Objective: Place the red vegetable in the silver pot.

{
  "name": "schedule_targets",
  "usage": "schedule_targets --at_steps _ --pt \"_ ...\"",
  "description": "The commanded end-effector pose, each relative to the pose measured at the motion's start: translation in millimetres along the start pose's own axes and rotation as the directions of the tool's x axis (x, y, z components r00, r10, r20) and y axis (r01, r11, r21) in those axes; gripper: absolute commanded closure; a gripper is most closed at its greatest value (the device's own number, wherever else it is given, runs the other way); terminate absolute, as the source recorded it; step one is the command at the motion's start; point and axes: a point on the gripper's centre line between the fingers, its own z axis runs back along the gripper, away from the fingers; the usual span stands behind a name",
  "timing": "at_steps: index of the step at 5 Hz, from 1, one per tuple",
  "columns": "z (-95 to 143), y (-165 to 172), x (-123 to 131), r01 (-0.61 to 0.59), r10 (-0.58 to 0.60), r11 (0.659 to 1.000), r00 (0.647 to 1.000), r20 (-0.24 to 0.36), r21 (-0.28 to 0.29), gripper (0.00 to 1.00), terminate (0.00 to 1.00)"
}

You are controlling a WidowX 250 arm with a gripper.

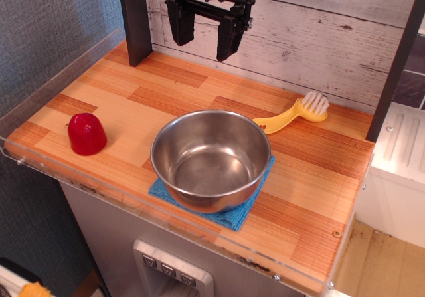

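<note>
The gripper is hanging at the top centre of the frame, above the rear of the wooden tabletop and in front of the whitewashed plank wall. Its two black fingers are pointing downward and standing spread apart, with nothing between them.

The red vegetable is sitting upright on its flat base at the left side of the frame, near the left front edge of the tabletop. It is resting well apart from the gripper and clear of the pot.

The silver pot is occupying the centre of the frame, standing upright with its interior showing only reflections. It is resting on a blue cloth, whose corners are protruding below and to the right of the pot.

A yellow brush with white bristles is lying to the upper right of the pot, its handle end reaching close to the pot's rim.
</note>
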Motion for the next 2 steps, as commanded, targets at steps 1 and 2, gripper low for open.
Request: schedule_targets --at_steps 1,2 --pt "0.0 0.0 0.0 0.000 0.000 1.000 1.000 0.000 0.000 0.00 0.00" --pt "-25.8 30.3 -46.9 -0.009 0.009 1.000 0.999 -0.032 0.010 0.00 0.00"
